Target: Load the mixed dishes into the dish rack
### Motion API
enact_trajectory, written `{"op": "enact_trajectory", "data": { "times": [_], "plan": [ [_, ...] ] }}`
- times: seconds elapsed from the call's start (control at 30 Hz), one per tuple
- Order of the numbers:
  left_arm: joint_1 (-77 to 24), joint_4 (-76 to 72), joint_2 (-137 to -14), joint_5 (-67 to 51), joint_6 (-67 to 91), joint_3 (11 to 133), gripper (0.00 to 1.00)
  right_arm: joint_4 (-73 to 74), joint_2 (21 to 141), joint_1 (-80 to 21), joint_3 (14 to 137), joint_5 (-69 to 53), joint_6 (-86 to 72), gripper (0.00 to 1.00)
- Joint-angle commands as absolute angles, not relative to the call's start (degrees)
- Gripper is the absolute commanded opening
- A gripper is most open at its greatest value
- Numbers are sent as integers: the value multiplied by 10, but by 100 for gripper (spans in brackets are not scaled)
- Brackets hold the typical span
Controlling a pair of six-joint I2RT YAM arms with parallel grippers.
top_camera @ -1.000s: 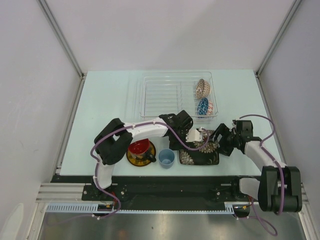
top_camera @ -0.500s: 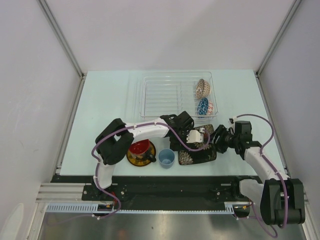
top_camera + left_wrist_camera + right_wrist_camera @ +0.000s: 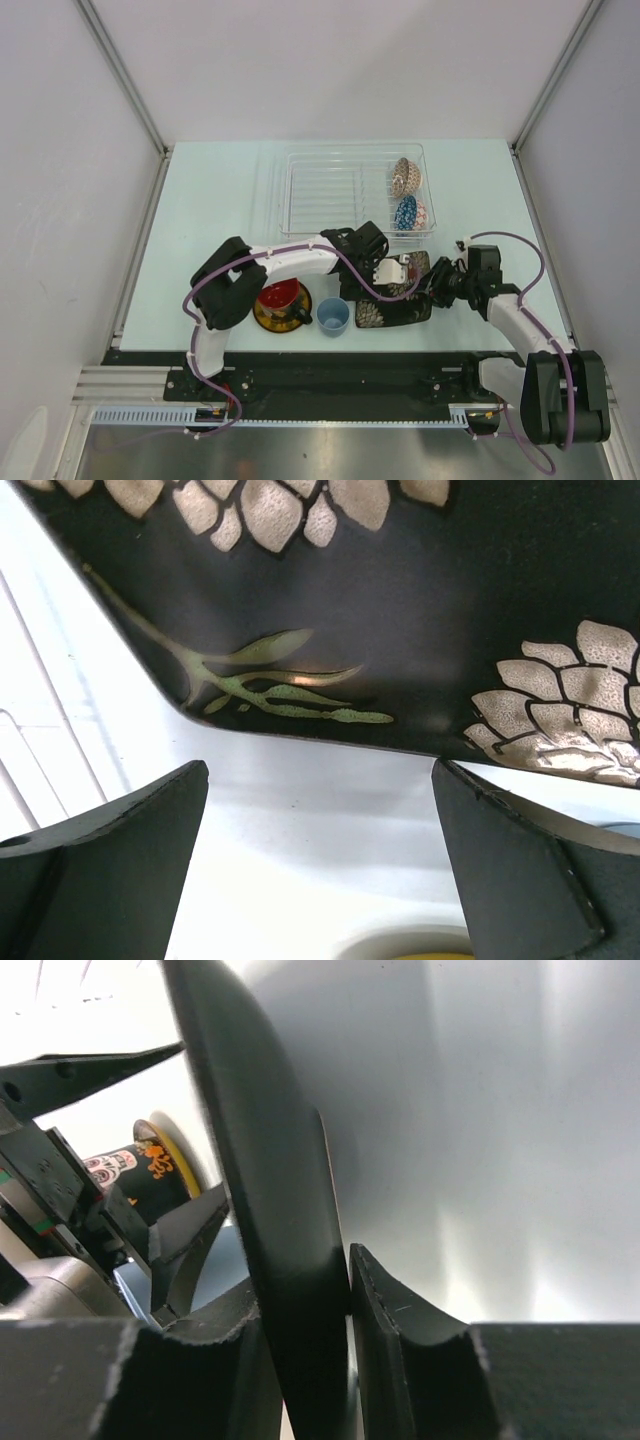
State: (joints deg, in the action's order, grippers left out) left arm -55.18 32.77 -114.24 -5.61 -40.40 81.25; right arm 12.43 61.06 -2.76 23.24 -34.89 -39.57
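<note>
The black floral square plate point(image 3: 480, 570) gleams with glossy glaze, the dish rack point(image 3: 330, 195) is thin white wire, and the fingers point(image 3: 100, 860) of the left end effector point(image 3: 318, 815) look matt, grainy.

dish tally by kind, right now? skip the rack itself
Bowls: 4, small red-white patterned bowl, blue patterned bowl and two brown-beige patterned bowls, all in the dish rack
Plates: 1, black floral square plate
Mugs: 1, dark red-lined mug
Saucers: 1, yellow-brown saucer, under the mug
Cups: 1, light blue cup
Total: 8
</note>
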Motion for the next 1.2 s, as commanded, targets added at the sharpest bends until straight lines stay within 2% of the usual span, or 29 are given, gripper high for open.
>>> {"op": "enact_trajectory", "data": {
  "times": [0.0,0.2,0.5,0.67,0.8,1.0,1.1,1.17],
  "plan": [
    [-566,224,-1109,-91,-373,864,100,140,572,-40,269,-384,-397,0],
    [-525,269,-1068,-109,-324,958,100,256,522,-51,337,-302,-328,0],
    [-455,312,-984,-134,-265,1020,100,279,490,-60,366,-261,-276,0],
    [-360,320,-949,-165,-189,1056,100,299,469,-89,436,-236,-261,0],
    [-269,332,-941,-206,-126,1074,100,329,484,-143,539,-202,-233,0],
    [-169,326,-895,-249,-65,1007,99,300,532,-203,714,-120,-150,0],
    [-148,308,-867,-252,-58,955,100,218,557,-252,751,-27,-35,0],
    [-141,302,-859,-252,-56,924,100,161,574,-281,756,-11,96,0]
  ]
}}
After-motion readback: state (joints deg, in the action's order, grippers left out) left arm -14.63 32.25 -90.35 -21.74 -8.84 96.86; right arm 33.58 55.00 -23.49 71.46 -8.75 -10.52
